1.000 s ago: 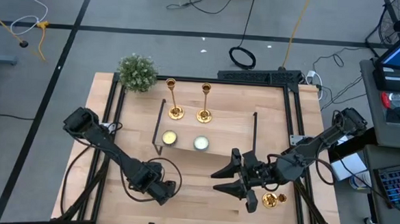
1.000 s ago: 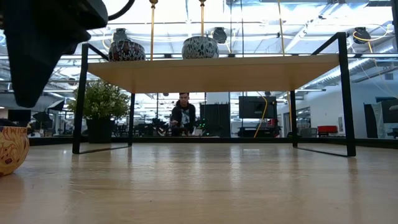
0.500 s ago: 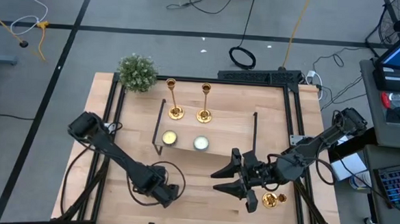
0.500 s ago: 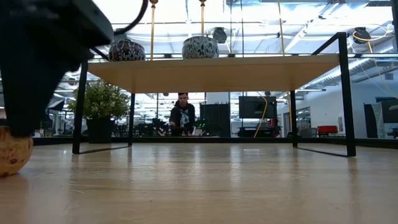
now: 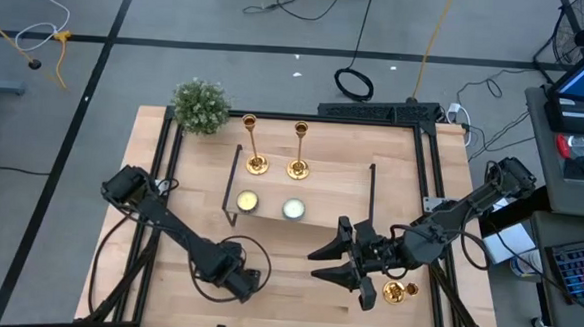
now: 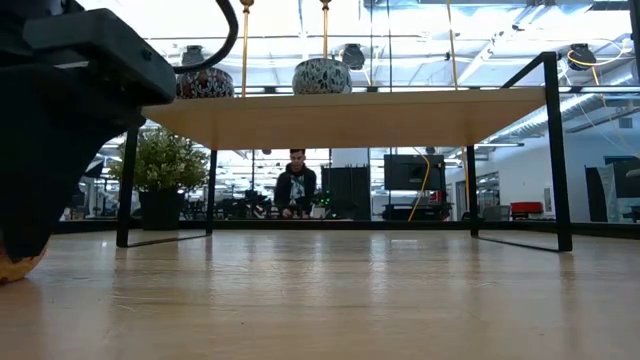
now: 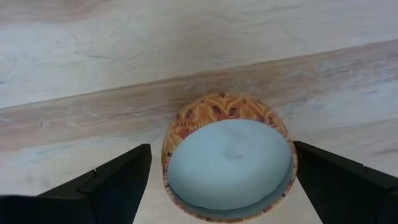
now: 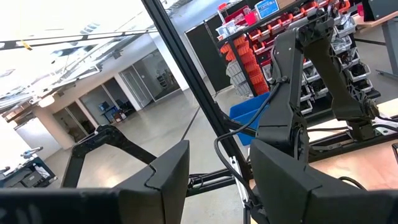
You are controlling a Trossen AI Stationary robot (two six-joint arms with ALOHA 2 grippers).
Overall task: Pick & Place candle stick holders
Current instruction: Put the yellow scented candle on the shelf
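Observation:
Two gold candle stick holders [image 5: 256, 147] [image 5: 299, 149] stand upright on their round bases at the far side of the wooden shelf [image 5: 330, 201]; their stems [image 6: 245, 45] rise above its top. A third gold base [image 5: 395, 291] shows on the table, partly under my right arm. My left gripper [image 5: 238, 281] points down, open, its fingers on either side of a round orange-patterned candle cup [image 7: 227, 162] with pale wax; I see no touch. My right gripper [image 5: 332, 264] hangs level above the table, open, with nothing between its fingers.
Two small patterned candle cups [image 5: 247, 201] [image 5: 293, 210] sit on the shelf's near side. A potted green plant [image 5: 200, 106] stands at the table's far left corner. Bare tabletop [image 5: 296, 284] lies between the two grippers. A person [image 6: 293, 185] shows in the room beyond.
My left gripper has sunk toward the table and shifted slightly toward its right edge, coming down around the patterned cup; in the low view it now hides most of the cup. Its fingers have stayed open.

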